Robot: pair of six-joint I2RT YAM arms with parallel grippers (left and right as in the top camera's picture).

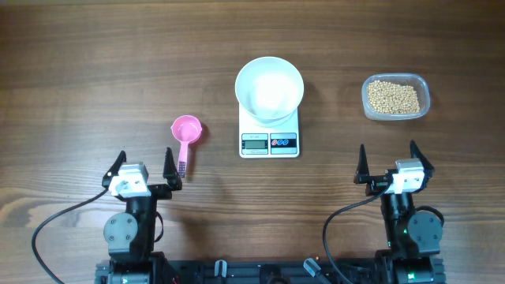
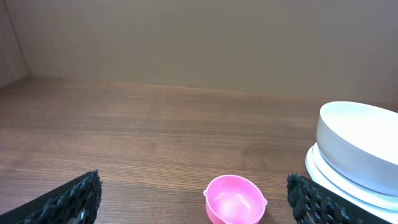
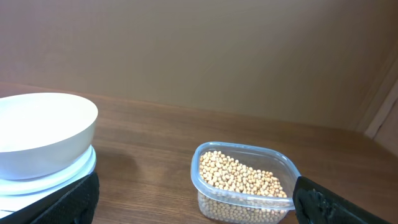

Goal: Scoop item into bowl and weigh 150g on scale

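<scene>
Status: noting beans (image 1: 394, 97) in tub (image 1: 364, 99), right of scale (image 1: 269, 143); bowl (image 1: 269, 88) on scale. Seeing left gripper (image 1: 144, 158) and right gripper (image 1: 387, 150) gaping, holding nothing. Anticipating slip on flat scoop (image 1: 186, 131) handle, spilling beans, overshooting if tipping quickly.

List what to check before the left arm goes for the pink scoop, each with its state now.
1. Left gripper open and empty: ok.
2. Right gripper open and empty: ok.
3. Pink scoop lying free, with its handle end next to the left gripper's right-hand finger: ok.
4. White bowl seated on the scale: ok.
5. Bowl empty before scooping: ok, nothing shows inside it from overhead.
6. Beans ready in the clear tub, ahead of the right gripper: ok.
7. Scale display at zero: cannot tell, the digits are too small to read.
</scene>
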